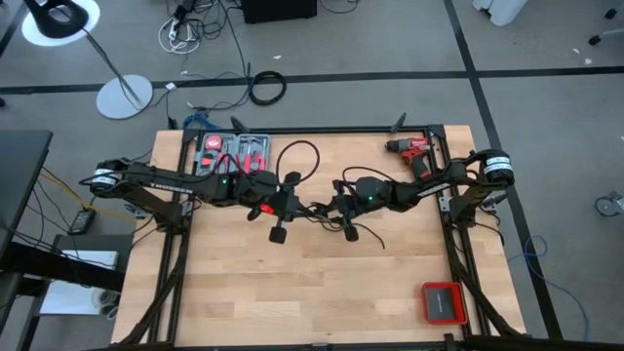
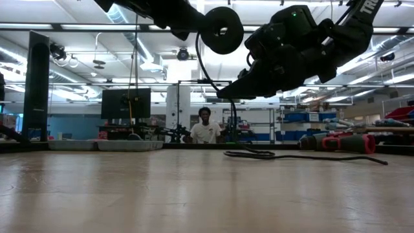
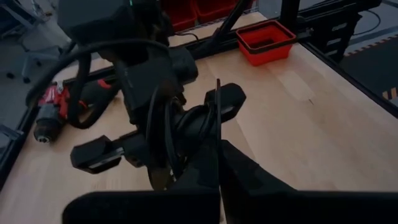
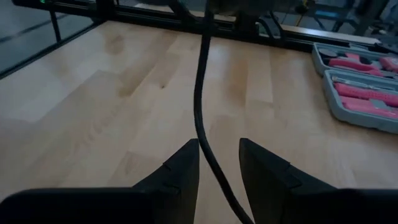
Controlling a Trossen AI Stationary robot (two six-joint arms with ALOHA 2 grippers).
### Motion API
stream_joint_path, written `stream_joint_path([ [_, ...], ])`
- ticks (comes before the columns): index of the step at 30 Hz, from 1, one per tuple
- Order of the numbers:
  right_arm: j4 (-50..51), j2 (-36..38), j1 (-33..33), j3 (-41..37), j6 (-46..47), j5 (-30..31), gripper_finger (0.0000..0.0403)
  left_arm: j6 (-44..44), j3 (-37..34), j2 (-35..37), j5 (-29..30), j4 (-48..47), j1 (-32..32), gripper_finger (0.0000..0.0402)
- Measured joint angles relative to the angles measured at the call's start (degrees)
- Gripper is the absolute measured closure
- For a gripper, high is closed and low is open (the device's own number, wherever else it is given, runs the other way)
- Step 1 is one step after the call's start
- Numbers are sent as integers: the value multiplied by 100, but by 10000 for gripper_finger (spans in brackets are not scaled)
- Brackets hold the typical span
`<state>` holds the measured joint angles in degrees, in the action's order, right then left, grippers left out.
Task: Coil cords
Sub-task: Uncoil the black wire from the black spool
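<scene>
Dark fingers [image 4: 180, 174] of the right gripper [image 4: 219, 163] are seen closest in the right wrist view, set slightly apart, with the thin black cord [image 4: 200, 106] passing through the gap between them; whether it is pinched cannot be told. On the desk [image 1: 322, 292], a grey tool case [image 1: 232, 154] lies open at the far left corner, with red-handled tools held in its slots. A red tray [image 1: 442, 302] sits near the front right corner; nothing can be made out inside it. A red drill [image 1: 414, 151] lies at the far right edge.

Both arms are held over the middle of the desk, facing one another. The left gripper [image 1: 281, 209] is closed, its fingers [image 3: 155, 202] clamped on the cord, which runs up from between them. From there the cord is strung across to the right gripper, beyond which a loose end trails on the wood.
</scene>
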<state>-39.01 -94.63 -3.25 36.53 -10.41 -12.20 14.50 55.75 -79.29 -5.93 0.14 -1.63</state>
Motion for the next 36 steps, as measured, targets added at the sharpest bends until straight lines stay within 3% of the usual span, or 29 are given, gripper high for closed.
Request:
stream_joint_path([
  [10, 26, 2, -7, 0, -28, 188, 297, 24, 0, 0, -5, 209, -4, 401],
  [19, 219, 4, -18, 0, -22, 213, 392, 16, -4, 0, -15, 301, -4, 401],
  [30, 241, 4, -221, 0, 234, 251, 398, -130, -4, 0, -339, 61, -4, 401],
  [36, -164, 144, -249, 0, 279, 664, 399, -206, -4, 0, -409, -373, -4, 401],
])
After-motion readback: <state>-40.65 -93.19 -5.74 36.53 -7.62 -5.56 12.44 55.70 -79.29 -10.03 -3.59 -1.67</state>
